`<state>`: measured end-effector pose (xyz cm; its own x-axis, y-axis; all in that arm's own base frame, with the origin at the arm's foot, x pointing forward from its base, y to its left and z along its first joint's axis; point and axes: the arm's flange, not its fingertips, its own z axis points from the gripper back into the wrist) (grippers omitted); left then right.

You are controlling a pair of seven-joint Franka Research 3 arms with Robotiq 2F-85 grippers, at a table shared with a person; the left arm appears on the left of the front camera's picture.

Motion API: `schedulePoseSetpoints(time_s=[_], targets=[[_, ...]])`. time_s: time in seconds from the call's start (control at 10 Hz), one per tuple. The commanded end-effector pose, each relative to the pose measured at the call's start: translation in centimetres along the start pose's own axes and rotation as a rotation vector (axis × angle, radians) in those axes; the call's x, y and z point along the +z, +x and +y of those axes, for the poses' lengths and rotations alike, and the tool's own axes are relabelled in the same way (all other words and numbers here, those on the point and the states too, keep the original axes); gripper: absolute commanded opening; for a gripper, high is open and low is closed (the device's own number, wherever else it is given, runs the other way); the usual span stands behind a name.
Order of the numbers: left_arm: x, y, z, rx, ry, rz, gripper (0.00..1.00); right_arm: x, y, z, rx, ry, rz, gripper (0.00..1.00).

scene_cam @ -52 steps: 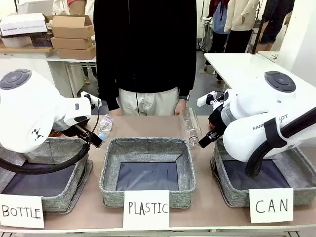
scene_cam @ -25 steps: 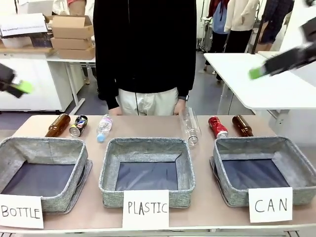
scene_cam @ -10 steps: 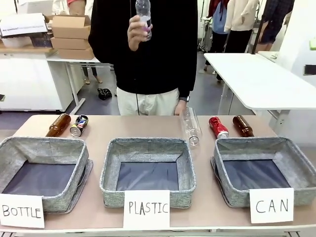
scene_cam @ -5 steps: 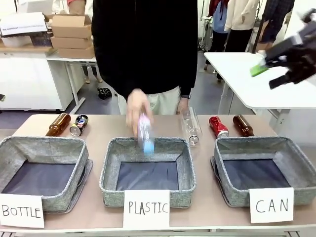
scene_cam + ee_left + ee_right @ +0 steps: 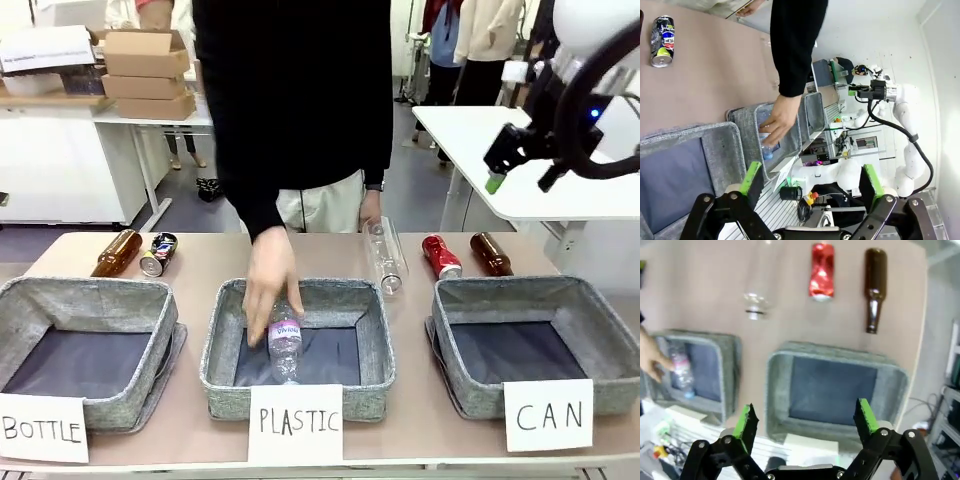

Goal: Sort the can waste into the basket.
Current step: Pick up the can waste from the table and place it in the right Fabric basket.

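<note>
Basket [image 5: 510,287] of grey weave (square), dented red can [image 5: 440,257], printed can [image 5: 160,253]

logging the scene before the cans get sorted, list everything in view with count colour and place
CAN basket: one, grey, robot's right
PLASTIC basket: one, grey, middle
BOTTLE basket: one, grey, robot's left
cards: three, white, on basket fronts
red can: one, red, behind the CAN basket
printed can: one, dark, behind the BOTTLE basket
brown bottles: two, brown, one beside each can
clear bottles: two, clear, one behind the baskets, one in the PLASTIC basket
person's hand: one, at the bottle in the PLASTIC basket
left gripper: one, black with green pads, open, raised
right gripper: one, same, open, raised
</note>
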<state>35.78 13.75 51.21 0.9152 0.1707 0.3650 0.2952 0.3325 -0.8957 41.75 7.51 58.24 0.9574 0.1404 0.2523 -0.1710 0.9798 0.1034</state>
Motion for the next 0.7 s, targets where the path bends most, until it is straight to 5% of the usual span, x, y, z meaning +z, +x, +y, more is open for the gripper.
schedulePoseSetpoints(time_s=[0.0, 0.2, 0.4, 0.6], targets=[[0.2, -0.1, -0.1, -0.022, -0.015, 0.002, 1.0, 1.2, -1.5, 1.1, 0.006, 0.107, -0.075, 1.0], [0.2, -0.1, -0.1, -0.022, -0.015, 0.002, 1.0, -3.0, 4.5, -0.9, -0.01, 0.003, 0.025, 1.0], [0.2, -0.1, -0.1, -0.022, -0.015, 0.002, 1.0, -9.6, 10.1, -1.1, 0.023, -0.054, 0.008, 1.0], [0.2, -0.1, -0.1, -0.022, -0.015, 0.002, 1.0, -17.7, 12.4, -1.6, 0.018, -0.173, 0.094, 1.0]])
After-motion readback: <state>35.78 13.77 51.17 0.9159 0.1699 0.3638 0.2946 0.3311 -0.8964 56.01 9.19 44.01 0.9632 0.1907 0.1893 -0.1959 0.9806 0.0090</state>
